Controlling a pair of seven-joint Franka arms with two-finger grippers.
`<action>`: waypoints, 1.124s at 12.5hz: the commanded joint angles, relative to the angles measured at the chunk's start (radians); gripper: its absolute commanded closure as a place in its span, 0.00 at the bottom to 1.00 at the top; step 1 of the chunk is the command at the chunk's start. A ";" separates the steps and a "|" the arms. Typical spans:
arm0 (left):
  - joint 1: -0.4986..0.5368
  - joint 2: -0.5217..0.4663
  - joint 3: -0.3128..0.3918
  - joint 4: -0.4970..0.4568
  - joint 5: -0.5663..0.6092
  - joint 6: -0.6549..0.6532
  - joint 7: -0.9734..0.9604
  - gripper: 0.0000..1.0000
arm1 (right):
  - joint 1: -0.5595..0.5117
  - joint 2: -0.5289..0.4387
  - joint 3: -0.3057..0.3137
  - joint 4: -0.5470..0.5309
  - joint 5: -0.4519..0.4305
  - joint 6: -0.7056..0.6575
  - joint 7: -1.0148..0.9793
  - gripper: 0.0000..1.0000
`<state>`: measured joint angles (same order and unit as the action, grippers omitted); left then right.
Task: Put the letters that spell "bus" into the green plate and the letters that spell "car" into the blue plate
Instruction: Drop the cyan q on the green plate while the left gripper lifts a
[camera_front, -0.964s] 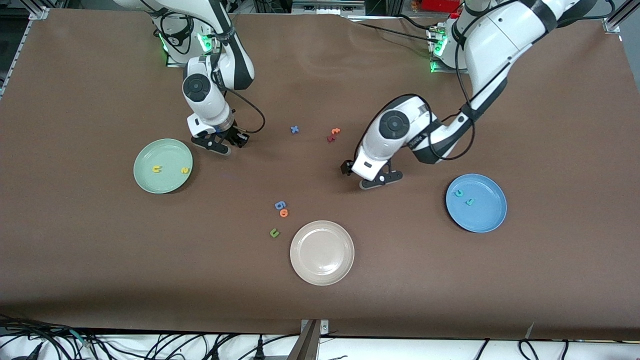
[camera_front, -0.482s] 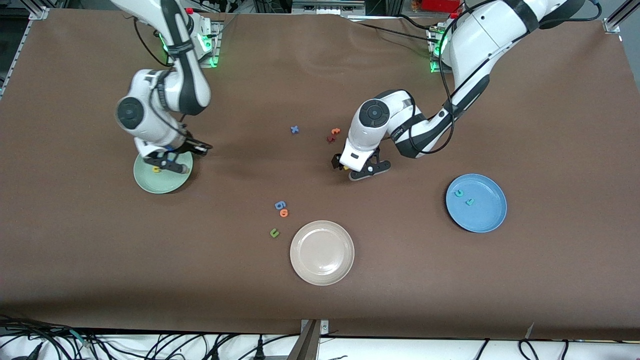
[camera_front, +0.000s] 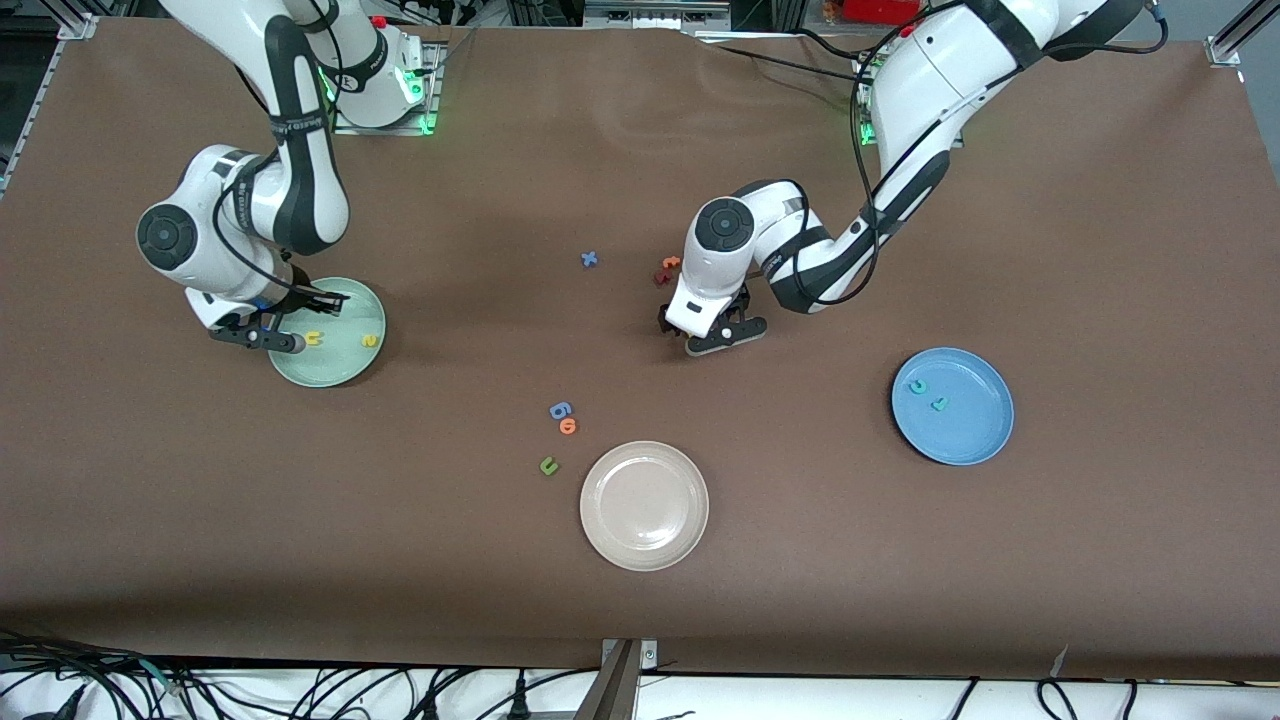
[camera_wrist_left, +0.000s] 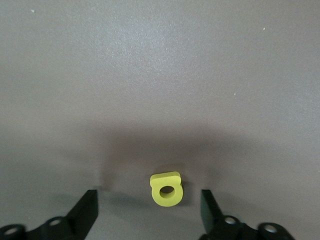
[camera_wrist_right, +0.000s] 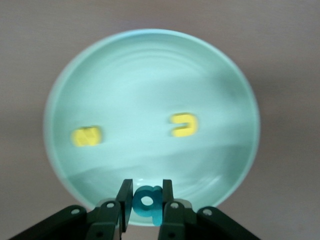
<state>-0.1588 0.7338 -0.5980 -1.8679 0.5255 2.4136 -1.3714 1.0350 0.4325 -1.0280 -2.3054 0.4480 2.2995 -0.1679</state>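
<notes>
Brown tabletop. Right gripper (camera_wrist_right: 146, 202) fingers clamp the teal "b" (camera_wrist_right: 148, 202) over the green plate (camera_front: 340, 371) at its 9 o'clock rim. Left gripper (camera_wrist_left: 148, 210) fingers stand wide apart, straddling the yellow "a" (camera_wrist_left: 166, 189) untouched; blue plate (camera_front: 975, 440) toward 4 o'clock.

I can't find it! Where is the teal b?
The teal b is pinched in the right gripper, up over the rim of the green plate, which already holds the yellow u and yellow s.
</notes>
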 joint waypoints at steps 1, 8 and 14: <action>-0.011 0.013 0.009 0.026 0.030 -0.007 -0.020 0.23 | -0.021 0.063 0.003 0.009 0.003 0.012 -0.053 0.91; -0.053 0.039 0.027 0.079 0.024 -0.042 -0.021 0.37 | -0.016 0.022 -0.023 0.114 0.006 -0.103 -0.051 0.01; -0.059 0.039 0.038 0.085 0.024 -0.042 -0.020 0.64 | -0.108 0.038 -0.101 0.556 0.003 -0.674 -0.044 0.01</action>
<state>-0.1983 0.7586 -0.5742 -1.8115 0.5255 2.3915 -1.3719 0.9809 0.4658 -1.1343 -1.8651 0.4497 1.7583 -0.2050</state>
